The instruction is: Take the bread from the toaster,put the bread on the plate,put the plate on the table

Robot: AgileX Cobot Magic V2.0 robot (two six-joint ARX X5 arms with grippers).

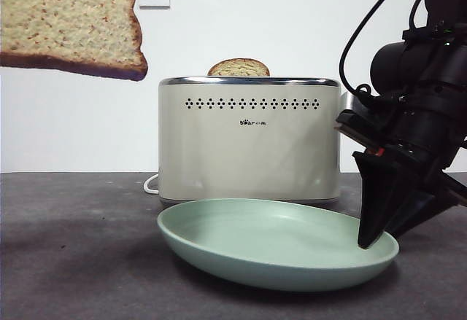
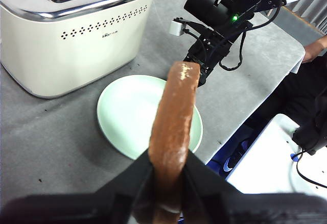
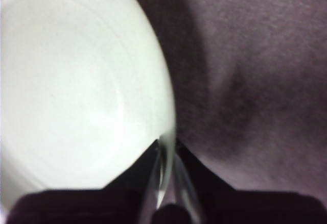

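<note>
The bread [image 1: 69, 17], a tan speckled slice with a brown crust, hangs high at the left of the front view, above the table. My left gripper [image 2: 166, 183] is shut on it, and the left wrist view shows the slice edge-on [image 2: 173, 112]. The cream toaster [image 1: 248, 141] stands behind the pale green plate [image 1: 277, 251]. My right gripper [image 1: 376, 236] is shut on the plate's right rim [image 3: 164, 152], one jaw inside and one under it. The plate [image 2: 130, 112] is empty.
A second, darker slice [image 1: 238, 67] pokes out of the toaster's slot. The toaster's white cord [image 1: 151, 184] lies at its left foot. The dark grey table [image 1: 73, 247] shows bare to the left of the plate; its edge [image 2: 240, 127] runs close past the plate.
</note>
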